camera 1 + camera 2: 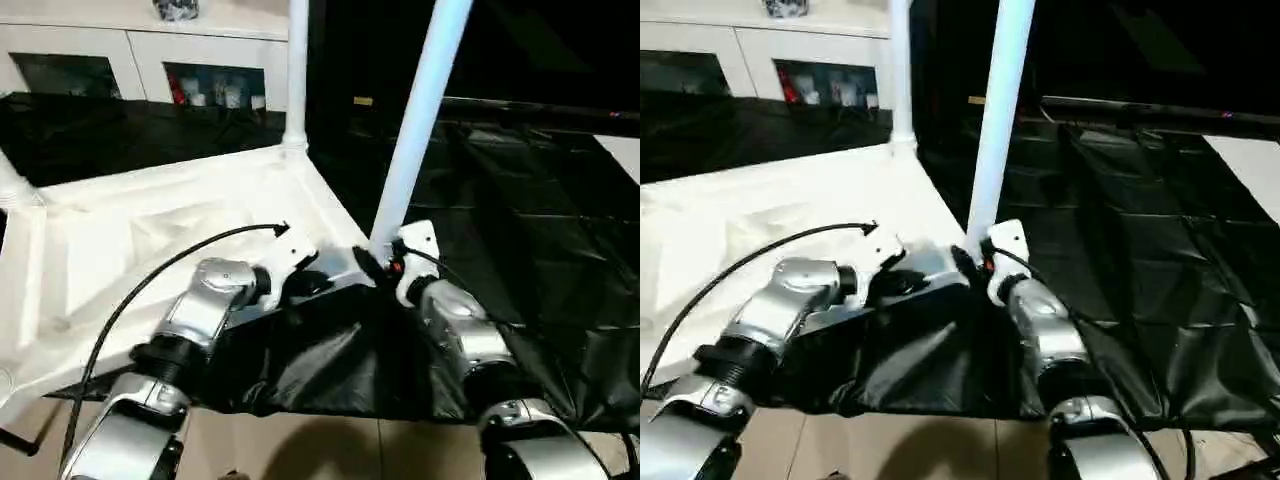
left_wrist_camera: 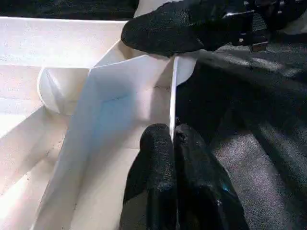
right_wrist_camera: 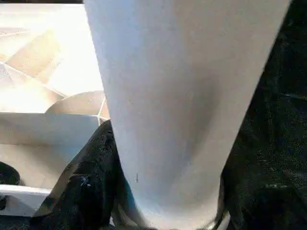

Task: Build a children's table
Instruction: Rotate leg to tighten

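Children's table [image 1: 150, 240] inverted on black surface [image 1: 520, 230]: far leg [image 1: 297, 70] seated; right pincer [image 1: 378, 262] opening around near leg [image 1: 415, 120] at socket; left pincer [image 2: 173, 143] pinching rim; remaining legs unconfirmed.

White upturned table top [image 1: 150, 235], legs [image 1: 420, 110] upright in corners

both upright legs [image 1: 420, 120] run past the top edge; sockets hidden.

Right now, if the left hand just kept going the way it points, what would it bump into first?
Probably the right hand's black finger, which lies straight ahead along the thin white plastic tabletop rim the left hand pinches; depth is uncertain.
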Robot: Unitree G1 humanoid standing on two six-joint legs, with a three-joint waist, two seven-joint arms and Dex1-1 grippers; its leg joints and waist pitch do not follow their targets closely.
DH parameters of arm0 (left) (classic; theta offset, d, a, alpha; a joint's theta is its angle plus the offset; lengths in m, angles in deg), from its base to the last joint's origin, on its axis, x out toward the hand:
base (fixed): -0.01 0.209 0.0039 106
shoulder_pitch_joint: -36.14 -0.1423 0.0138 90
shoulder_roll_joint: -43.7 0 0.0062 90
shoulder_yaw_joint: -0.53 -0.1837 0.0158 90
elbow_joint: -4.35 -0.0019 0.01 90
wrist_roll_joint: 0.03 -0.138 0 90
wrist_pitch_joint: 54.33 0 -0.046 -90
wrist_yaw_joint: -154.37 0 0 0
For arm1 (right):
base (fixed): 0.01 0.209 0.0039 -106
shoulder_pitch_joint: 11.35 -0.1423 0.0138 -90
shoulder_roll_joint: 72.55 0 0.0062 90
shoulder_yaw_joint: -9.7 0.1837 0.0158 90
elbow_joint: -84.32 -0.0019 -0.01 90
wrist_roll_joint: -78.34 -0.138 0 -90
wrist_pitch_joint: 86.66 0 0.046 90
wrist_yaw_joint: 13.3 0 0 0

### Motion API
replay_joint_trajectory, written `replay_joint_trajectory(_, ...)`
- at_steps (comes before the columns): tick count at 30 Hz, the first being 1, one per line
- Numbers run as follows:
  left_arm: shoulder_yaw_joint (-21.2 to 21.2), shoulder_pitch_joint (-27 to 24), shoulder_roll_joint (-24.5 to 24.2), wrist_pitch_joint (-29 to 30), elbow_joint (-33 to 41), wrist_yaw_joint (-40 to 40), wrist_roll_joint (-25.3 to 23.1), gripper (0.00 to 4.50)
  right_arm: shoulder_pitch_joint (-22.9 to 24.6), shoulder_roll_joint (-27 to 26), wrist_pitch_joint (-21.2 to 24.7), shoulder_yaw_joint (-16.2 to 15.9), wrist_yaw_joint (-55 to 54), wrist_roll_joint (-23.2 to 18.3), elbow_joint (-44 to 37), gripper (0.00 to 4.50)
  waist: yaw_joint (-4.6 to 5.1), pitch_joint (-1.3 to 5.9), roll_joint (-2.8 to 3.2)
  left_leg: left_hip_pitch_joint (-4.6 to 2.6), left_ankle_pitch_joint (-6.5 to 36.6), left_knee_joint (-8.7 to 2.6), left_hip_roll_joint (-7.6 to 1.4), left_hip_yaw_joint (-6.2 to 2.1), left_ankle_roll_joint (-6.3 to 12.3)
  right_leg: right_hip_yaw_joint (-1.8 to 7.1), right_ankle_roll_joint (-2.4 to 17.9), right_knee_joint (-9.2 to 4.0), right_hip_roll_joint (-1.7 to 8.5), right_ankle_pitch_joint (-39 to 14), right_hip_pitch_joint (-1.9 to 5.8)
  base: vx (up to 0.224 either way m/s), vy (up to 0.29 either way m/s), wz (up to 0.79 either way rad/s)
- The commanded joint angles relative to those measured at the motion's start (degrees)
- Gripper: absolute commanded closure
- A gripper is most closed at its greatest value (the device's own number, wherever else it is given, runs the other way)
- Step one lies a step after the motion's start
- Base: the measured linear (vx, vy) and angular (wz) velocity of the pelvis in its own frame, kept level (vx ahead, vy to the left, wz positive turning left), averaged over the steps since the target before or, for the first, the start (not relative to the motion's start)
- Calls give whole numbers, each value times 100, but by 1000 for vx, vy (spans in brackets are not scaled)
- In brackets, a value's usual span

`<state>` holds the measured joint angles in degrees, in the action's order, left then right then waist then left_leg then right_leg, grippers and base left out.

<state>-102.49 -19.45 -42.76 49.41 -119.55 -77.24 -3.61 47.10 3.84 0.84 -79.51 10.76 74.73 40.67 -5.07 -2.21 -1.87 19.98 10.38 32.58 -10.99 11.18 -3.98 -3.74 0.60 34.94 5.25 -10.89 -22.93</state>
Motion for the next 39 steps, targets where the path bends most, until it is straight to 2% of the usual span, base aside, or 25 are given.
replay_joint_trajectory(1,-151,92,451,-59,94,157,166,450,86,-619,73,-562,470,54,-10,124,10,270,23,-12,1549,-412,-216,-109,60,271,976,-491,328,-1512,219,0,0,0)
replay_joint_trajectory(2,-151,92,451,-59,94,157,166,450,86,-619,73,-562,470,54,-10,124,15,266,26,-8,1571,-416,-217,-111,60,270,971,-494,328,-1548,218,0,0,0)
replay_joint_trajectory(4,-220,-70,250,-145,271,-280,234,450,165,-408,35,-648,839,84,-186,84,19,264,14,-16,1619,-420,-223,-113,51,271,951,-505,327,-1641,214,0,0,0)
replay_joint_trajectory(7,-284,-216,-45,-215,448,-835,341,450,211,-58,-27,-761,1472,66,-304,84,14,284,14,22,1466,-406,-226,-118,144,264,991,-460,323,-1349,255,0,0,0)
replay_joint_trajectory(10,-308,-263,-251,-250,511,-1190,393,450,238,210,-154,-872,2012,46,-377,84,10,284,10,8,1269,-384,-225,-88,253,274,1158,-437,327,-1063,247,0,0,0)
replay_joint_trajectory(14,-336,-285,-519,-296,553,-1681,435,450,276,574,-224,-973,2856,-40,-533,84,8,280,4,10,1182,-373,-229,-81,336,269,1252,-409,312,-849,257,0,0,0)
replay_joint_trajectory(17,-336,-246,-737,-349,520,-2027,456,450,329,914,-173,-1053,3773,-213,-744,117,-16,284,11,-1,1190,-365,-244,-76,359,256,1314,-394,303,-785,273,0,0,0)
replay_joint_trajectory(18,-331,-226,-791,-369,501,-2109,465,450,341,1022,-127,-1096,4026,-251,-806,117,-26,275,-27,6,1191,-361,-256,-61,389,253,1361,-389,298,-764,268,0,0,0)
replay_joint_trajectory(20,-331,-199,-869,-387,470,-2242,475,450,347,1167,-73,-1165,4349,-282,-866,126,-55,271,-8,0,1178,-356,-263,-62,372,254,1384,-384,313,-819,262,0,0,0)
replay_joint_trajectory(21,-341,-170,-943,-410,427,-2365,473,450,349,1280,-18,-1229,4620,-310,-915,139,-72,262,-41,4,1228,-360,-259,-63,375,248,1351,-399,311,-974,271,0,0,0)
replay_joint_trajectory(23,-359,-149,-1008,-414,396,-2496,480,450,351,1346,26,-1277,4815,-342,-955,159,-98,262,-26,-2,1246,-366,-271,-68,340,255,1318,-401,330,-1100,258,0,0,0)
replay_joint_trajectory(25,-399,-121,-1100,-400,367,-2713,506,450,351,1392,81,-1328,5037,-397,-1003,174,-107,264,-37,-10,1287,-364,-266,-67,312,255,1302,-405,324,-1177,251,0,0,0)
replay_joint_trajectory(32,-405,-79,-1168,-391,308,-2955,573,450,420,1386,216,-1450,5358,-411,-1130,194,-146,266,-44,-15,1162,-367,-270,-69,256,255,1357,-376,329,-973,250,0,0,0)
replay_joint_trajectory(37,-287,-109,-999,-353,273,-2541,575,450,557,1207,241,-1360,5002,-406,-1142,196,-148,262,-46,-19,1213,-367,-264,-69,213,260,1351,-389,333,-1031,252,0,0,0)
replay_joint_trajectory(39,-227,-107,-927,-332,254,-2336,559,450,568,1112,157,-1283,4698,-349,-1076,197,-146,246,-42,-22,1358,-388,-266,-82,153,260,1286,-418,343,-1293,243,0,0,0)
